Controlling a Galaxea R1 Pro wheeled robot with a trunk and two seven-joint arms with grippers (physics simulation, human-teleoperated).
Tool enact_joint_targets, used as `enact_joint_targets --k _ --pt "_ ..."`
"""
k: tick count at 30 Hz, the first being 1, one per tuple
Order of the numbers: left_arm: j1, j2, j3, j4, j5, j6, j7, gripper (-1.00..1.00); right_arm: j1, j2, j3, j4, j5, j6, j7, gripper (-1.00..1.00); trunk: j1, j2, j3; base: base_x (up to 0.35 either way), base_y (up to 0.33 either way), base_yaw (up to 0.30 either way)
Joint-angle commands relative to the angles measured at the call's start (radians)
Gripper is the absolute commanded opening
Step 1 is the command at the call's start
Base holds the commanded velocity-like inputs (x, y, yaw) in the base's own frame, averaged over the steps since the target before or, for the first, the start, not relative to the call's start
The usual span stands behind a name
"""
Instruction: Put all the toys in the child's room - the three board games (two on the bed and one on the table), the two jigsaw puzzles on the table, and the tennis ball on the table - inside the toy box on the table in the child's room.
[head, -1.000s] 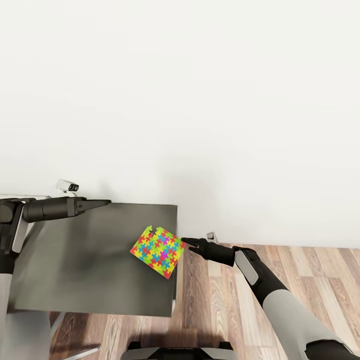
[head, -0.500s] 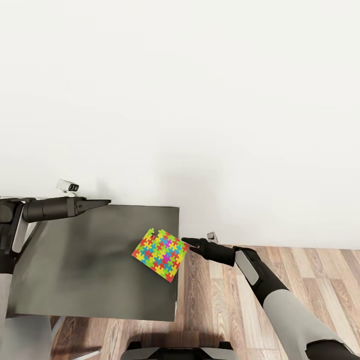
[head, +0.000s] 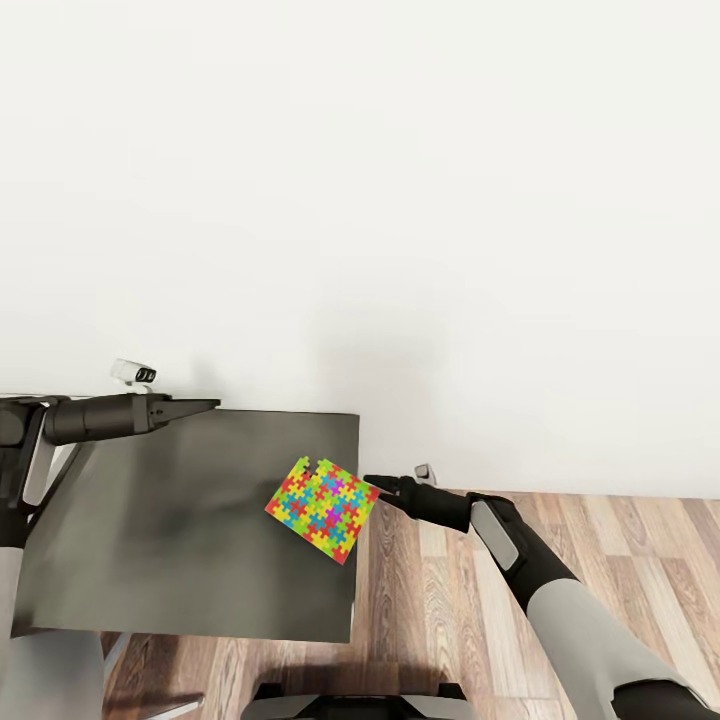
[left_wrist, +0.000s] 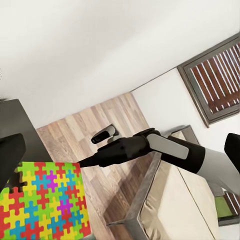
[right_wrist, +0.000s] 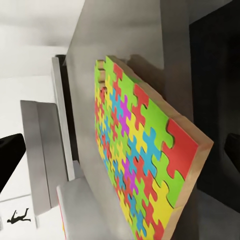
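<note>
One jigsaw puzzle (head: 322, 508) lies turned at an angle on the dark grey section of the table (head: 170, 540), its right corner poking over the table's right edge. My right gripper (head: 372, 484) is open and level with that corner, its fingertips right at it. The right wrist view has the puzzle (right_wrist: 135, 155) edge-on between the spread fingers (right_wrist: 10, 160). My left gripper (head: 208, 405) hovers open over the table's back edge, well apart from the puzzle. The puzzle (left_wrist: 45, 200) and my right gripper (left_wrist: 87, 161) also appear in the left wrist view.
A white wall rises directly behind the table. Wood-plank floor (head: 560, 530) stretches to the right under my right arm. The bed (left_wrist: 185, 200) and a dark-framed window (left_wrist: 215, 80) stand beyond it. The lighter desk top (right_wrist: 45, 150) adjoins the dark section.
The table and puzzle have shifted slightly right in the picture. The puzzle's corner now reaches my right gripper's tips. Both arms hold the same pose.
</note>
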Motion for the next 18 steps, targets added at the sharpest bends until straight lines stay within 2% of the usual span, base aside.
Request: enact_joint_targets --k 1,15,18 --pt "0.0 0.0 0.0 0.0 -0.001 0.011 -0.004 1.0 -0.001 0.0 0.001 0.0 -0.005 0.006 0.0 1.0 0.001 -0.002 -0.001 0.0 0.0 0.0" --pt "-0.001 0.0 0.0 0.004 -0.004 0.011 -0.004 1.0 -0.001 -0.001 0.001 0.0 -0.005 0.006 0.0 1.0 0.001 -0.002 -0.001 0.0 0.0 0.0" --pt "-0.001 0.0 0.001 0.004 -0.003 0.011 -0.004 1.0 -0.001 -0.001 0.001 0.0 -0.005 0.006 0.0 1.0 0.012 -0.023 -0.011 0.0 0.0 0.0"
